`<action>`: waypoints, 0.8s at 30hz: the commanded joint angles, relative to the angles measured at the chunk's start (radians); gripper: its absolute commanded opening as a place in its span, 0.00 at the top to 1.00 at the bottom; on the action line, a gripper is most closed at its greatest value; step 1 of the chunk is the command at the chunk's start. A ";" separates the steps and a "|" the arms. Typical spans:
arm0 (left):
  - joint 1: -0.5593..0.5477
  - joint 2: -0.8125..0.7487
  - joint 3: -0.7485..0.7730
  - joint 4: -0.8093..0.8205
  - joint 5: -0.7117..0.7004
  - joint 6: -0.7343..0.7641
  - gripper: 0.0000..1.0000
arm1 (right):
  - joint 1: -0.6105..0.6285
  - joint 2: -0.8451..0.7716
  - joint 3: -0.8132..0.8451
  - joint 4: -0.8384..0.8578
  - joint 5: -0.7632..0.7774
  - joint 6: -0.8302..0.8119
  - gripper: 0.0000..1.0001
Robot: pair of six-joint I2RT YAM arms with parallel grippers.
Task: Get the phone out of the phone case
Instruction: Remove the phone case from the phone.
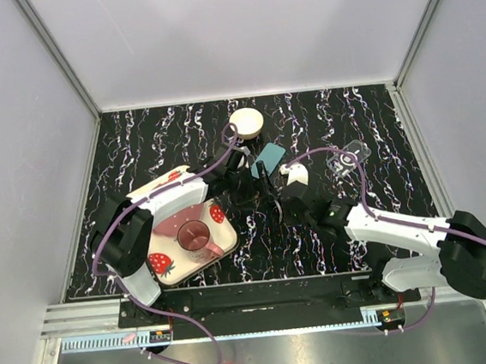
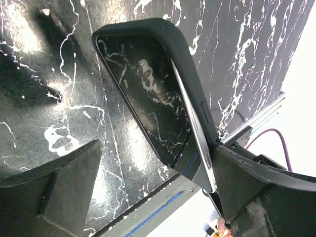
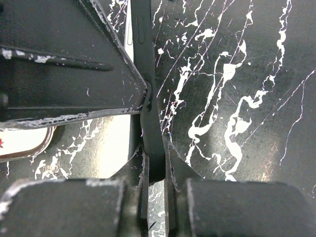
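The phone (image 2: pixel 148 94), black screen and silver edge, sits in a dark case (image 2: pixel 173 44) and is held on edge above the table's middle (image 1: pixel 265 188). My right gripper (image 3: pixel 155 163) is shut on the thin rim of the case (image 3: pixel 148 74); in the top view it (image 1: pixel 278 204) is just right of the phone. My left gripper (image 2: pixel 158 148) is open wide. Its right finger (image 2: pixel 247 177) rests against the phone's side and its left finger (image 2: pixel 64 182) stands clear. In the top view it (image 1: pixel 255 176) is left of the phone.
A strawberry-print tray (image 1: pixel 169 266) with a pink cup (image 1: pixel 195 234) lies at the left front. A white bowl (image 1: pixel 246 121) stands at the back. A teal flat item (image 1: pixel 268 155) and a clear plastic piece (image 1: pixel 348 156) lie near the middle and to the right.
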 commanded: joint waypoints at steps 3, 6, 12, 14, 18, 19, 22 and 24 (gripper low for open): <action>0.041 0.011 0.023 0.060 -0.059 -0.035 0.01 | 0.012 -0.041 0.026 -0.009 -0.021 -0.042 1.00; 0.046 0.012 0.009 0.090 -0.052 -0.071 0.02 | 0.015 -0.030 0.025 0.002 -0.008 -0.049 1.00; 0.046 0.035 0.056 0.042 -0.059 -0.013 0.24 | 0.014 -0.018 0.032 -0.001 0.000 -0.053 1.00; 0.046 0.054 0.096 0.002 -0.074 0.008 0.34 | 0.014 -0.027 0.031 0.000 0.006 -0.053 1.00; 0.047 0.089 0.104 -0.021 -0.094 0.037 0.38 | 0.014 -0.041 0.028 -0.004 0.025 -0.056 1.00; 0.047 0.095 0.102 -0.021 -0.094 0.039 0.38 | 0.014 -0.042 0.028 -0.006 0.025 -0.061 1.00; 0.047 0.126 0.105 -0.015 -0.075 0.048 0.35 | 0.014 -0.048 0.022 0.003 0.006 -0.072 1.00; 0.047 0.149 0.116 -0.012 -0.064 0.057 0.34 | 0.014 -0.048 0.015 0.029 -0.010 -0.075 1.00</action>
